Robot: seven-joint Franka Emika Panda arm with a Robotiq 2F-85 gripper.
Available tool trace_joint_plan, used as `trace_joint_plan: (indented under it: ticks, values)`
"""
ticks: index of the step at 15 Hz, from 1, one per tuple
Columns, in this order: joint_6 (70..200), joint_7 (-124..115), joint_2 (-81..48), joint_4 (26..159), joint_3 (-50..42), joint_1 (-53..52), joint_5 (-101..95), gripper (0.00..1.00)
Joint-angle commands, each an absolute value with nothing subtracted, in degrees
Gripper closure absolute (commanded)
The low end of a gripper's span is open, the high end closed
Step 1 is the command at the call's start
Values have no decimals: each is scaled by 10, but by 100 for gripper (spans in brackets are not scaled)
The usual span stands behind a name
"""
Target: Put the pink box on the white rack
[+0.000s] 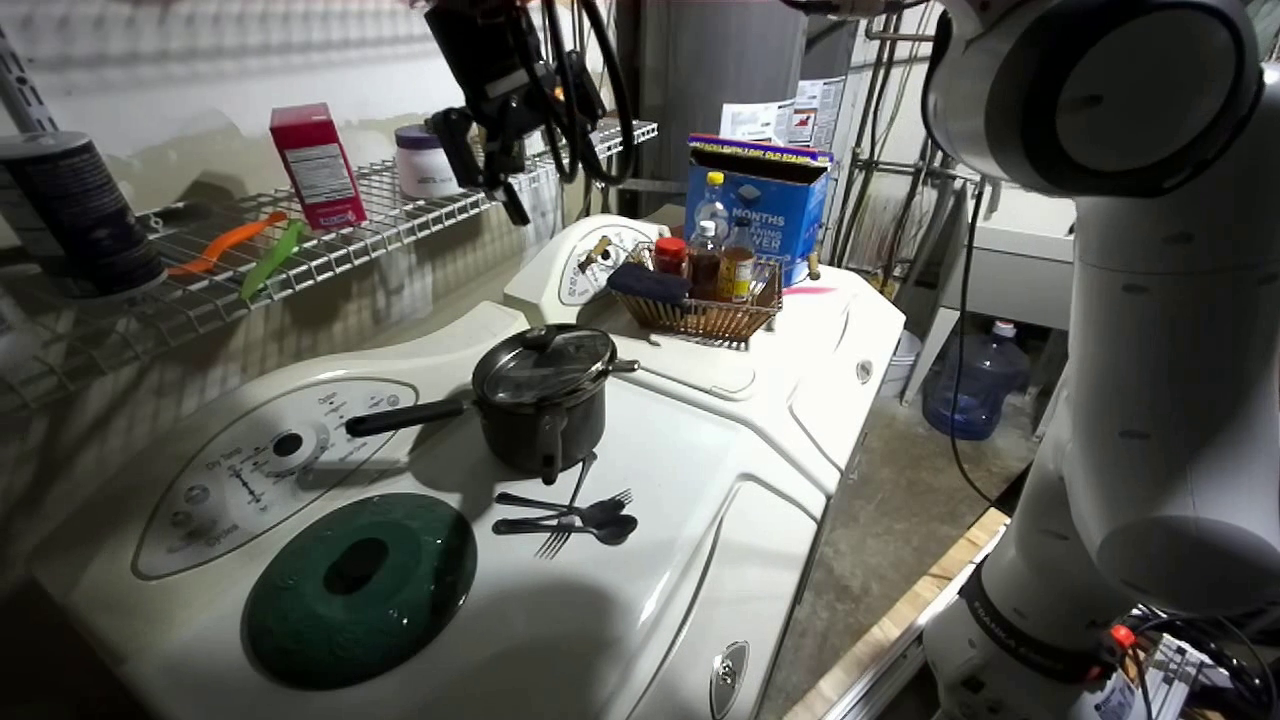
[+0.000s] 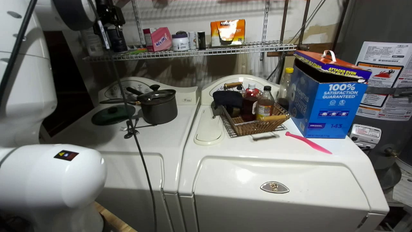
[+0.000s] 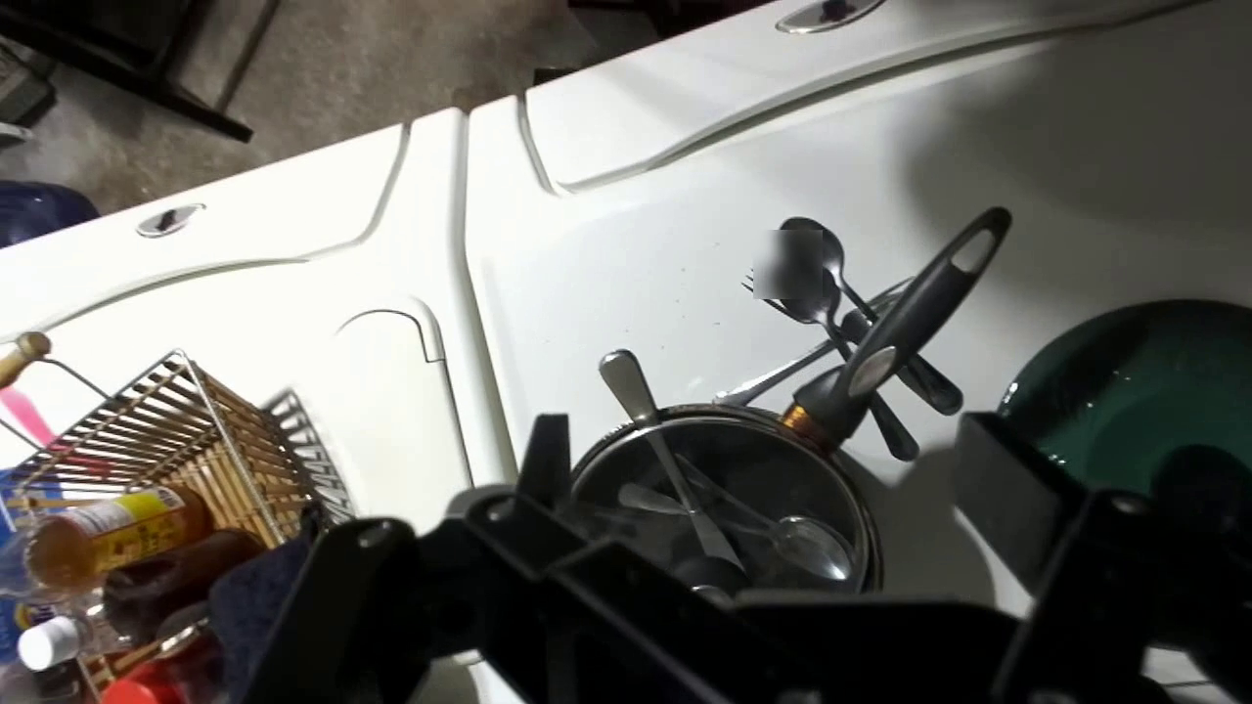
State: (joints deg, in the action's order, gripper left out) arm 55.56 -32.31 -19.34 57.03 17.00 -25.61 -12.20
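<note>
Fingers [image 3: 1013, 497] parted, pink box [image 1: 318, 167] on white rack [image 2: 199, 53], close to front edge (slim gap to white jar [image 1: 424, 166])

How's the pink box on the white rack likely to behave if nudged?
The pink box may tip: its labelled side looks taller than wide. Flat carton walls suggest it's stiff but crushable. Across the thin bars of the white rack, its base could snag.

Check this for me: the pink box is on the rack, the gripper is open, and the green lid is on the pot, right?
Not quite. The green lid is not on the pot: it lies on the white machine, beside the pot, as both exterior views show. The pink box is on the rack, and the gripper is open.
</note>
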Motion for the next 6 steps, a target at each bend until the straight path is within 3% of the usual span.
trace_joint_plan:
  ticks: [1,6]
  values:
    - [563,-318,-180,593,170,-249,-125,0]
    - [585,-310,-144,653,167,-234,-127,0]
